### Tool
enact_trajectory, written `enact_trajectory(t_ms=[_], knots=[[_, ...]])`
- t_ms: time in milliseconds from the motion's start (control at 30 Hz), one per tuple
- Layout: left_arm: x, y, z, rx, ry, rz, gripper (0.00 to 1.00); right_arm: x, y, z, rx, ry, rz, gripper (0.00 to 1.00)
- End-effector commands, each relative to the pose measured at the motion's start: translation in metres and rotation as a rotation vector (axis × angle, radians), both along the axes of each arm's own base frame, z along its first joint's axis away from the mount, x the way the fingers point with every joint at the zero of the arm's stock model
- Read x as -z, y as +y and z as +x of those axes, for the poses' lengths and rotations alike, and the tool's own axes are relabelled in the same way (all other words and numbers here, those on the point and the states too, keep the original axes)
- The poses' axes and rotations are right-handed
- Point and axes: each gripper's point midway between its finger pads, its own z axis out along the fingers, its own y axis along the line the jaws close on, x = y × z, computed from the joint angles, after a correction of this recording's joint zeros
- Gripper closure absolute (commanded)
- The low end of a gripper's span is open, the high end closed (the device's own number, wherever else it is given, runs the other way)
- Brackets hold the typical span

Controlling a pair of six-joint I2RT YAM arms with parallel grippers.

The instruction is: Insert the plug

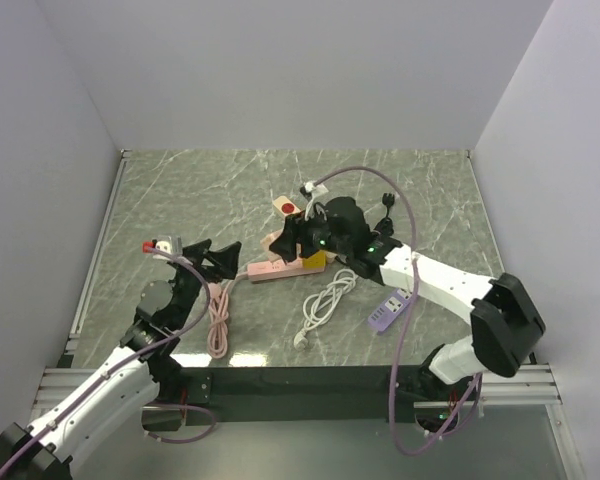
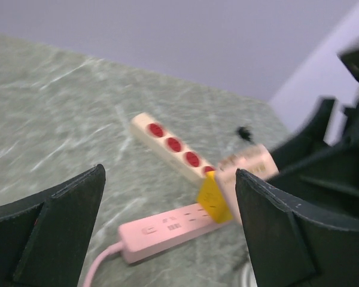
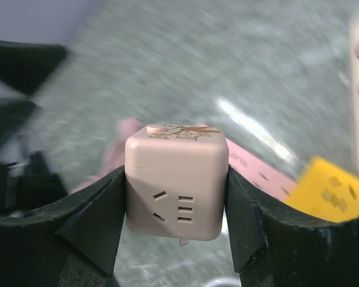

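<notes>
Yellow plug (image 3: 329,185): likely light, rigid, smooth cube; best taken by opposite flat sides. Right gripper (image 3: 176,194) clamps beige cube (image 3: 176,164), plug at its 3 o'clock. Left gripper (image 2: 170,176) spread, empty.

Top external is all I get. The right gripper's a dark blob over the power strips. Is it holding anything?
Observer: Yes. The right wrist view shows the right gripper shut on a pale pink cube adapter, its sockets facing the camera.
Operator: Not the yellow plug?
Observer: No. The yellow plug is outside the fingers, at the end of the pink power strip away from its cable. I can't tell if it's seated.
Operator: Left gripper?
Observer: The left wrist view shows the left gripper open and holding nothing.
</notes>
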Motion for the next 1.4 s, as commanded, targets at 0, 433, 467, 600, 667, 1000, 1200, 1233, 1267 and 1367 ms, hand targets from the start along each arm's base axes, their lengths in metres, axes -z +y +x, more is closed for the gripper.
enact_trajectory(t_ms=[0, 433, 467, 600, 667, 1000, 1200, 1233, 1267, 1367], knots=[[-0.042, -0.033, -0.024, 0.232, -0.2, 0.012, 0.04, -0.078, 0.019, -0.023, -0.258, -0.18, 0.255, 1.0], [-0.073, -0.075, -0.039, 0.473, -0.307, 0.023, 0.05, -0.127, 0.013, -0.061, -0.563, -0.226, 0.576, 1.0], [-0.074, -0.075, -0.039, 0.475, -0.31, 0.026, 0.05, -0.129, 0.013, -0.062, -0.571, -0.23, 0.582, 1.0], [-0.077, -0.079, -0.044, 0.509, -0.332, 0.016, 0.05, -0.128, 0.013, -0.066, -0.591, -0.225, 0.598, 1.0], [-0.08, -0.082, -0.048, 0.538, -0.348, 0.011, 0.05, -0.128, 0.014, -0.067, -0.6, -0.227, 0.605, 1.0], [-0.086, -0.096, -0.066, 0.665, -0.406, 0.01, 0.07, -0.13, 0.013, -0.077, -0.636, -0.237, 0.627, 1.0], [-0.09, -0.105, -0.078, 0.746, -0.446, 0.003, 0.09, -0.131, 0.015, -0.082, -0.662, -0.248, 0.622, 1.0], [-0.091, -0.106, -0.08, 0.761, -0.451, 0.006, 0.09, -0.131, 0.016, -0.083, -0.666, -0.247, 0.622, 1.0], [-0.089, -0.108, -0.08, 0.769, -0.446, 0.007, 0.1, -0.13, 0.016, -0.083, -0.668, -0.247, 0.623, 1.0], [-0.09, -0.112, -0.083, 0.798, -0.459, 0.011, 0.11, -0.131, 0.016, -0.088, -0.689, -0.251, 0.633, 1.0]])
